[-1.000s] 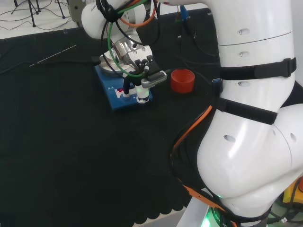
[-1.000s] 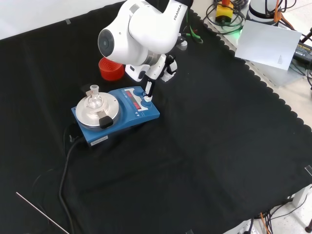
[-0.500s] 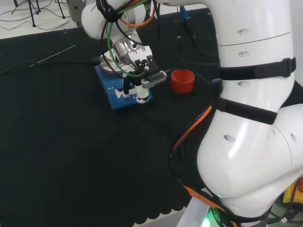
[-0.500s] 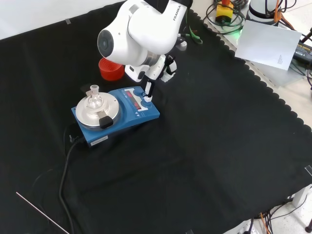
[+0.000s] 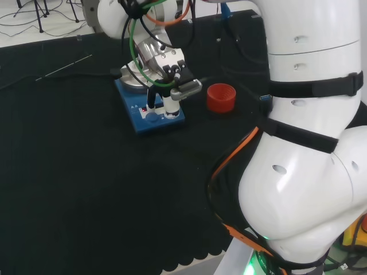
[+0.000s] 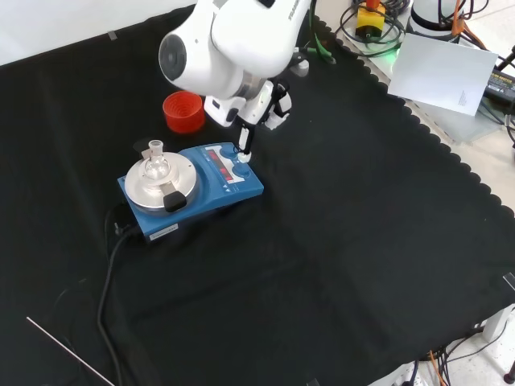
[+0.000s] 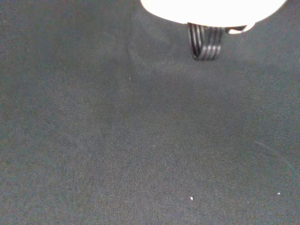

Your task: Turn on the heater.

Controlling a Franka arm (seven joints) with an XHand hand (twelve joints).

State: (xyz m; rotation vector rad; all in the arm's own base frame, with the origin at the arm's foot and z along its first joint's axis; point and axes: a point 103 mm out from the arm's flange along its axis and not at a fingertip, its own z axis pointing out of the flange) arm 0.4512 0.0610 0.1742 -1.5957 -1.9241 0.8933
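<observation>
Hand (image 6: 256,112) has lifted off the front panel since a second ago; one straight finger (image 6: 244,147) hangs just above the knobs, holding nothing. Heater (image 6: 191,189) sits mid-desk, left of the red cup (image 5: 221,97) in head view. I judge the press done, but can't confirm it's on.

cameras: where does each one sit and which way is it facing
Head view: behind and above the arm's base, looking over the big white links at the blue heater, red cup and the hand.
Front view: in front of the arm, looking down on the black cloth; a white link stands before the hand.
Wrist view: at the wrist, looking past the palm at cloth; a blurred white part of the hand shows.
Shared: head and front views both show heater, cup and hand.
</observation>
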